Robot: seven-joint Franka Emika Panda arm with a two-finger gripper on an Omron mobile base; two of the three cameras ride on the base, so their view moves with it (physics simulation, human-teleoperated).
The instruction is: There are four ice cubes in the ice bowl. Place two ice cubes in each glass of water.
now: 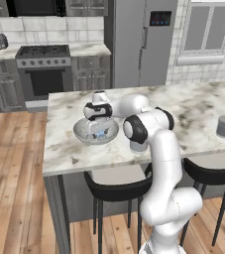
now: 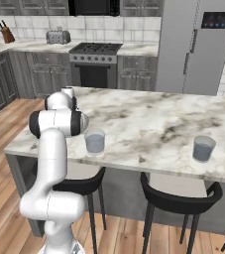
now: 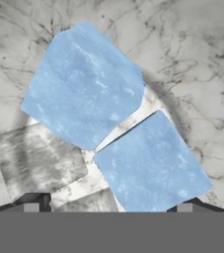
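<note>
Hidden or unclear: the hand is lowered into the ice bowl, and the bowl's grey wall and the wrist above it mask the fingertips in the left base view. In the right base view the arm's upper links stand in front of the bowl, so neither bowl nor cubes can be made out there. In the hand view only the tops of the two dark fingertips rise at the lower edge, one at each side; whether either tip touches ice cannot be told.

Hand state: the tips stand far apart, so the hand is wide, with nothing seen clamped between them.

Ice cubes: two pale-blue cubes show close under the hand camera. The upper ice cube sits toward the top left; the lower ice cube lies between the tips, nearer the right one. The two are just beside each other, with a narrow gap. Greyish blocks at lower left are too blurred to identify.

Glasses: the near glass of water stands on the marble counter just beside the arm; the far glass of water stands well apart, near the counter's front edge.
</note>
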